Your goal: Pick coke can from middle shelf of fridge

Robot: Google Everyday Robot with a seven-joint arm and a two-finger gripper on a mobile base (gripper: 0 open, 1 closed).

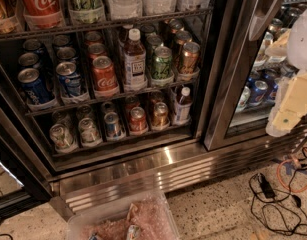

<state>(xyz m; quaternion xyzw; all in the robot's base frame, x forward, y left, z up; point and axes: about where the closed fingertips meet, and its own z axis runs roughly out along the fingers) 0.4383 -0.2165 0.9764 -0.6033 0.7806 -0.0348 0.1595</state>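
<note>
Your gripper (293, 105) sits at the right edge of the view, a pale, blurred shape in front of the closed glass door (243, 59), well apart from the shelves. It is fully open, and has hold of nothing

You have the fridge (143, 170) open before you, seen from above and a little to the right. The coke can (104, 74) stands upright at the front of the middle shelf (118, 95), in a clear tray, with more red cans lined up behind it. Just to its left you see two rows of blue cans (69, 79). Just to its right stands a bottle (135, 59) with a white cap, then a green can (162, 63), then a copper can (188, 58)

On the shelf above, a large red Coca-Cola container (40, 1) stands over the blue cans, to the left of the coke can. On the shelf below you see more cans in trays, a small red can (138, 119) among them, and a second capped bottle (182, 106) at the right end

On the floor in front of the steel base lies a clear bin (153, 211), and to the right you see black cables (273, 196) beside an orange one
</note>
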